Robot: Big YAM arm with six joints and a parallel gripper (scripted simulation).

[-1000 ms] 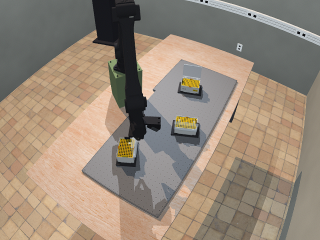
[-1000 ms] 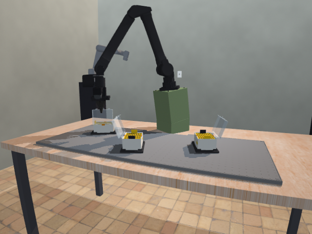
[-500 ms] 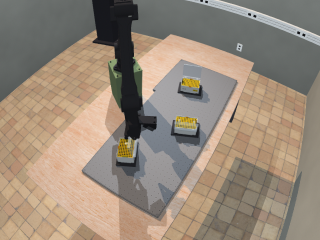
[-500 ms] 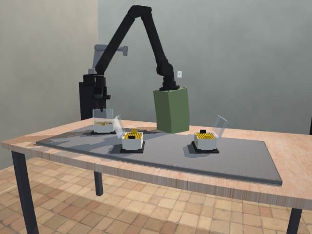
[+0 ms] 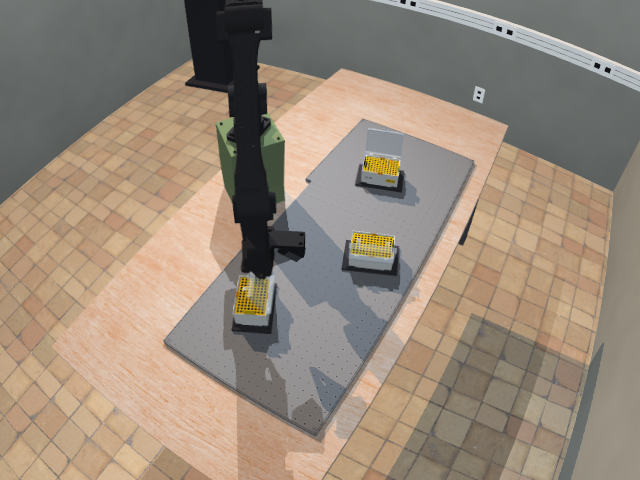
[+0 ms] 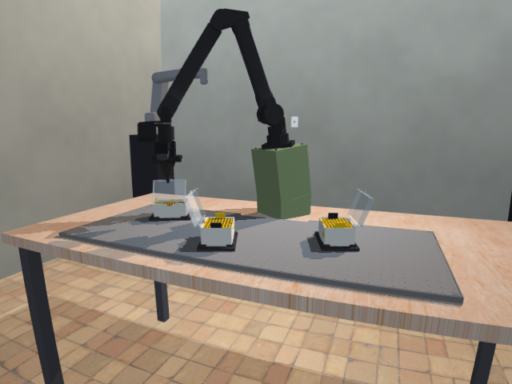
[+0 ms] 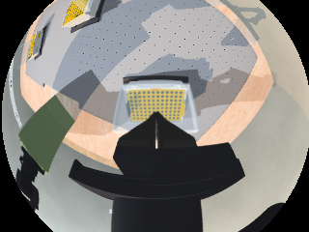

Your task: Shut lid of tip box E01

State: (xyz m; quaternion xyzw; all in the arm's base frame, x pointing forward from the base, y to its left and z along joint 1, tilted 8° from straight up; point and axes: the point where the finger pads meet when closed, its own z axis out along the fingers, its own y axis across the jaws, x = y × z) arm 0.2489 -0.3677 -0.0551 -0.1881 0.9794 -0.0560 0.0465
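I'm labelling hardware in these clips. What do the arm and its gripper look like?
The arm is matt black all over, built of slim boxy links with rounded joints, standing on a green block pedestal. The gripper is black too, with a wide crossbar and two narrow tapering fingers. No cables or markings show.

White boxes hold yellow tip grids; lids clear. Grey dotted board on pale wood table. Green pedestal, black arm.
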